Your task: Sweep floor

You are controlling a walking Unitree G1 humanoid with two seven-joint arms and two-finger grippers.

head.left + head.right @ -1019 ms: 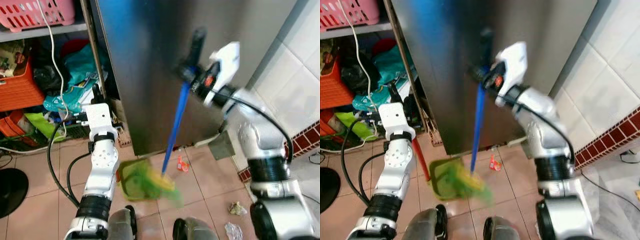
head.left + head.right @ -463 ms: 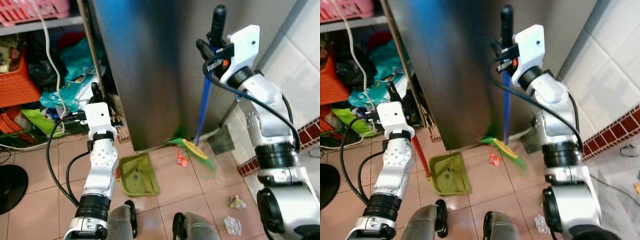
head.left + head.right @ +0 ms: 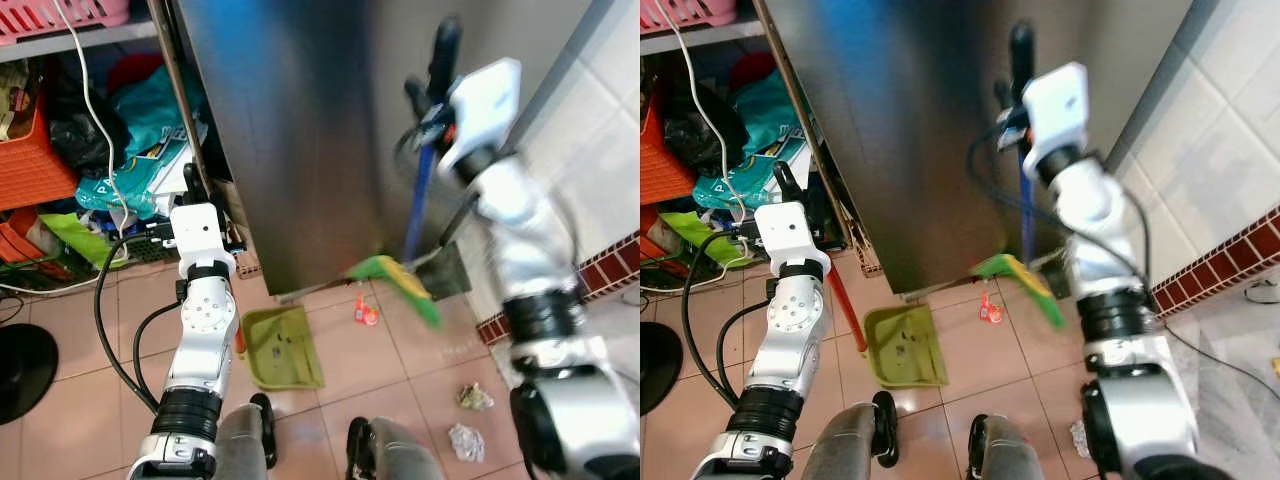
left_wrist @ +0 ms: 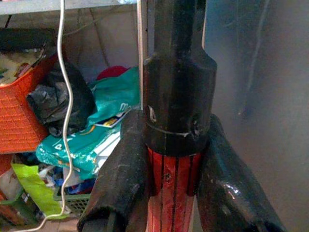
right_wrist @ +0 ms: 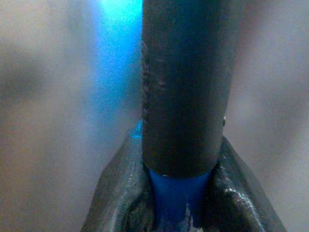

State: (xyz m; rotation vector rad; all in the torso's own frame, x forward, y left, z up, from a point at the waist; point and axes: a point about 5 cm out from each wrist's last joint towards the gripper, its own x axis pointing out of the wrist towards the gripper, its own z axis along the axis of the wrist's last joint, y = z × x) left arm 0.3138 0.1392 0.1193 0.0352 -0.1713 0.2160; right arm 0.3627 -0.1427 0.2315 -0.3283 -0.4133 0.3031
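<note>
Broom: the broom (image 3: 418, 215) has a blue shaft with a black grip at its top; its green and yellow bristles (image 3: 395, 283) are lifted off the floor and blurred, beside the foot of the steel cabinet (image 3: 290, 140).
Right gripper: the right gripper (image 5: 179, 193) is clamped on the shaft just under the black grip.
Dustpan: the green dustpan (image 3: 283, 347) lies flat on the floor tiles (image 3: 60, 340) below the cabinet's corner, its red handle (image 4: 171, 193) rising to the left gripper (image 4: 169, 191), whose fingers pinch it under a black cap.
Litter: a small red scrap (image 3: 363, 314) lies between pan and bristles; two crumpled wads (image 3: 465, 420) sit nearer the tiled wall (image 3: 600, 160).
Handling: likely light and stiff in the shaft, with soft, springy bristles that flick debris if swung fast; a hold high on the shaft gives reach but less downward pressure, so a lower grip might steady it.
Views: the wrist views prove both holds close up; the head views alone show bristles, pan and litter. The left wrist also shows shelf clutter (image 4: 58, 121).
</note>
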